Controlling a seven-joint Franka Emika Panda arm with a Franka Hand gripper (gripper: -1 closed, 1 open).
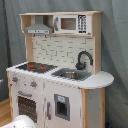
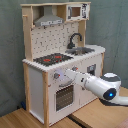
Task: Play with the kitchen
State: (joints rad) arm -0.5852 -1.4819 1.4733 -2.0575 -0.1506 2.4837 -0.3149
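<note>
The kitchen stands upright, white and light wood. On its counter are a black-red hob, a sink and a black faucet. Above are a grey hood and a microwave cupboard. In the second exterior view my white arm reaches in from the second exterior view's right. My gripper is in the air in front of the kitchen, away from the knobs and the oven door. In the first exterior view only a white part of the arm shows at the bottom left.
A grey curtain hangs behind the kitchen. Wooden boards lie under and in front of it. A lower cupboard door with a dark panel sits to the right of the oven in the first exterior view.
</note>
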